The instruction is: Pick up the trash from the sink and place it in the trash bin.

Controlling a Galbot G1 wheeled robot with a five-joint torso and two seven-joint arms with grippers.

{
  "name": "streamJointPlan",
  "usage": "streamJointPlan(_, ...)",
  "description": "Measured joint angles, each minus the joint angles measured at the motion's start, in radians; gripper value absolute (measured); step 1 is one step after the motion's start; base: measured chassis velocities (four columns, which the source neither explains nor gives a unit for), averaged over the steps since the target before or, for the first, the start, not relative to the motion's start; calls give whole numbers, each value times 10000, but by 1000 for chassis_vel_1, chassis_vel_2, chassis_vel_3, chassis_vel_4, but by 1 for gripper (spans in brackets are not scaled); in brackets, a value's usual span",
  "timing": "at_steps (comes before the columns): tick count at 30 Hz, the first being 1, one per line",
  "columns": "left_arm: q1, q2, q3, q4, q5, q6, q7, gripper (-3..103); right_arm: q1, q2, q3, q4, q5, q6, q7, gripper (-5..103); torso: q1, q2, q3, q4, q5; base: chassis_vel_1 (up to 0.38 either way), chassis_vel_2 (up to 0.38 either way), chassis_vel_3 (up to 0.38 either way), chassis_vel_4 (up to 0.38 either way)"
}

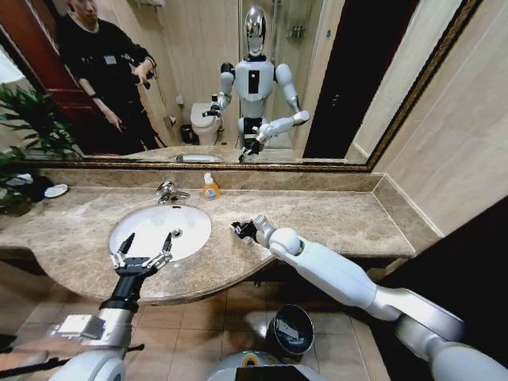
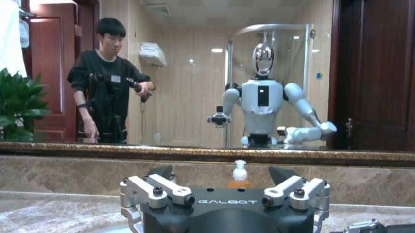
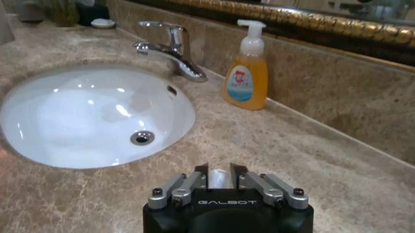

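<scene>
The left end effector [image 1: 142, 248] hovers with fingers spread apart over the near rim of the sink [image 1: 127, 226]. The right end effector [image 1: 240, 229] is starting to open over a small white piece of trash [image 3: 219, 177] on the marble surface [image 1: 333, 218], beside the basin. The trash bin [image 1: 287, 331] stands on the floor below.

The left gripper [image 1: 143, 250] has a black body lettered GALBOT in white, with silver linkage bars fixed by dark round screws just behind its dark pointed fingers [image 2: 160, 173]. Behind that comes a black wrist, then a grey-white forearm carrying a small pale box. The right gripper [image 1: 240, 229] is the same make: black housing, white GALBOT lettering, silver bars with dark screws behind its black fingers [image 3: 201, 171]. Its arm is smooth glossy white, built of rounded segments with a ball-shaped joint behind the wrist and grey seams between the shells.
</scene>
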Motion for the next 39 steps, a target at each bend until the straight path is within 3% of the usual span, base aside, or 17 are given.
streamJointPlan(11, 0, 0, 0, 0, 0, 0, 0, 100, -555, -954, 163, 1018, 443, -377, 376, 68, 0, -1, 0, -1, 0, 0, 0, 0, 0)
streamJointPlan(13, 0, 0, 0, 0, 0, 0, 0, 100, -644, -990, 169, 1087, 477, -401, 489, 68, 0, -2, 0, -2, 1, 0, 0, 0, 0)
streamJointPlan(15, 0, 0, 0, 0, 0, 0, 0, 100, -809, -973, 225, 1185, 591, -435, 746, 79, 0, -2, -1, -1, 1, 0, 0, 0, 0)
streamJointPlan(17, 0, 0, 0, 0, -1, 0, 0, 100, -875, -920, 238, 1195, 679, -459, 878, 79, 0, -2, 0, -1, 1, 0, 0, 0, 0)
streamJointPlan(19, 0, 0, 0, 0, 0, 0, 0, 100, -939, -816, 223, 1195, 779, -473, 1032, 95, 0, -2, 0, 0, 1, 0, 0, 0, 0)
streamJointPlan(22, 0, 0, 0, 0, 0, 0, 0, 100, -953, -718, 162, 1237, 933, -484, 1204, 100, 0, -2, 0, 0, 0, 0, 0, 0, 0)
streamJointPlan(29, 0, 0, 0, 0, 0, 0, 0, 100, -867, -411, -84, 1275, 1397, -510, 1760, 100, 0, -1, 0, 0, 0, 0, 0, 0, 0)
streamJointPlan(39, 0, 0, 0, 0, 0, 0, 0, 100, -689, 110, -270, 425, 1037, -242, 1783, 100, 0, -2, 0, 0, -1, 0, 0, 0, 0)
